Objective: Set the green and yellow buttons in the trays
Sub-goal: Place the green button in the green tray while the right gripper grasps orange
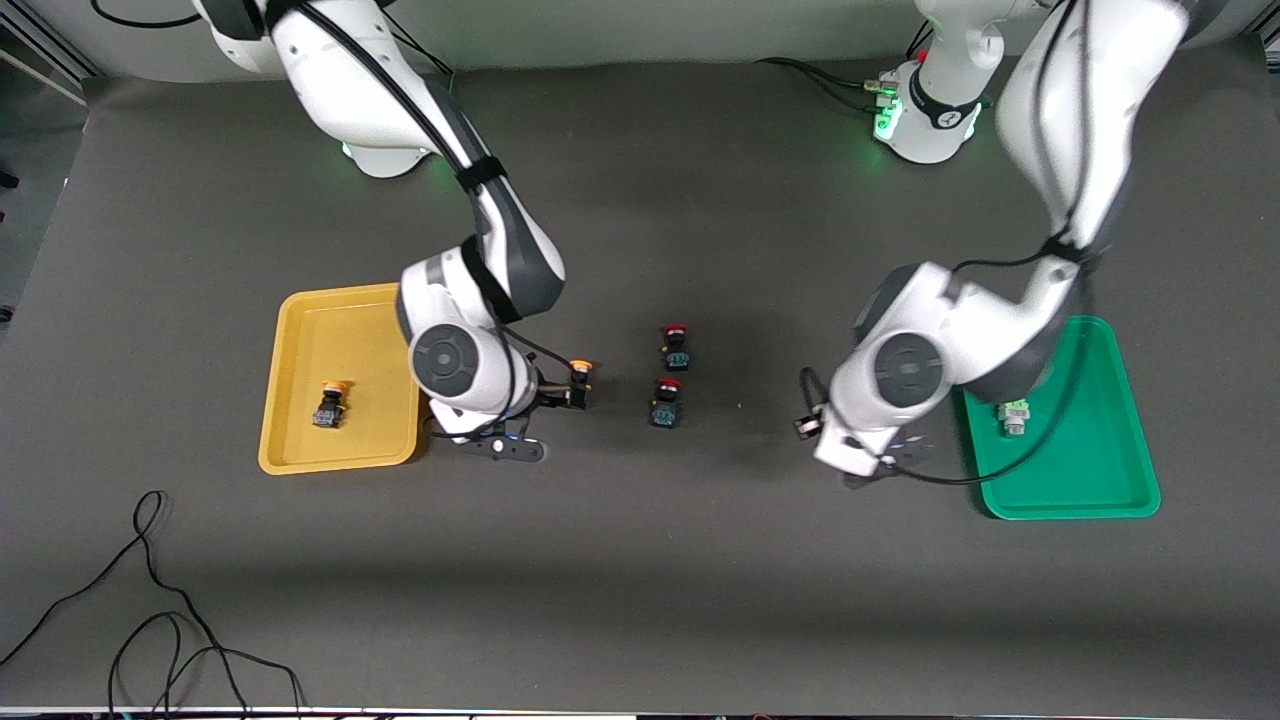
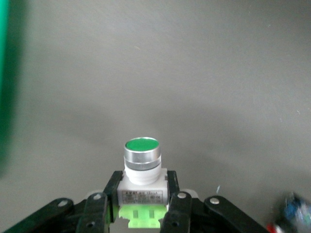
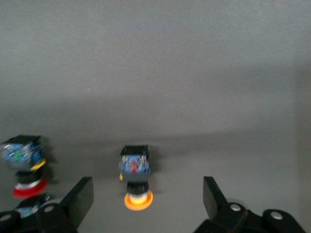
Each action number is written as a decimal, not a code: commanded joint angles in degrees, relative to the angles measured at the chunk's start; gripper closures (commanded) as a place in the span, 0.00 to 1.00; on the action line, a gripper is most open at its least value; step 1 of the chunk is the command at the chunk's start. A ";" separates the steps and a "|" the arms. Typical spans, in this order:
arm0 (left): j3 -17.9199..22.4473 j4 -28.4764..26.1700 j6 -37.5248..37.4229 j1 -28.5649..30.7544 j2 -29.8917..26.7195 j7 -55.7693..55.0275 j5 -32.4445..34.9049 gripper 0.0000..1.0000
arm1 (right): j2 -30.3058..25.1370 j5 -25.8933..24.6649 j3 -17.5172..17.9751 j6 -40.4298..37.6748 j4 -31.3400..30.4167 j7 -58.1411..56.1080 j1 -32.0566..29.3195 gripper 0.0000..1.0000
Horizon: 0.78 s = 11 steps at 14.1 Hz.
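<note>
Green button (image 2: 142,167) is clamped by its whitish body in the left gripper (image 2: 142,206) (rigid, light, slick cap). Right gripper (image 3: 146,201) is spread wide above the yellow button (image 3: 135,177), nothing held; the squared body is best gripped.

- A mustard yellow tray (image 1: 300,400), shallow with a raised rim, sits on the desk toward the right arm's end. One orange-capped button (image 1: 330,403) with a dark blue body lies inside it on its side.
- A second orange-capped button (image 1: 579,383) with a black and blue body lies on its side on the bare desk, between the yellow tray and the two red-capped ones.
- A bright green tray (image 1: 1100,470) sits toward the left arm's end, with one light-green button (image 1: 1013,416) lying in it.
- Another green-capped button (image 2: 142,167), silver-ringed on a white body, stands upright, pinched between the left claw (image 2: 141,206) fingers.
</note>
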 commanded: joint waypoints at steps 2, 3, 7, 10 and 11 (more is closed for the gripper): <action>-0.44 0.22 -12.18 11.74 -7.45 22.87 -4.74 0.97 | 2.65 3.60 -0.87 6.25 -2.55 0.96 3.14 0.00; -0.26 0.22 -13.51 15.34 -7.55 29.20 -4.22 0.97 | 3.53 4.75 -0.87 7.30 -2.55 0.96 3.41 0.00; 0.09 -0.22 -11.96 29.77 -6.50 51.11 0.70 0.97 | 5.82 5.82 -0.87 9.42 -2.99 0.96 5.25 0.03; 0.18 -5.82 -1.01 32.43 -3.60 52.82 4.91 0.97 | 5.82 5.82 -0.87 10.47 -3.69 0.79 5.34 0.66; 0.96 -9.24 4.18 32.69 -2.90 52.04 5.80 0.97 | 5.73 5.82 -0.87 10.39 -3.69 0.88 5.34 0.92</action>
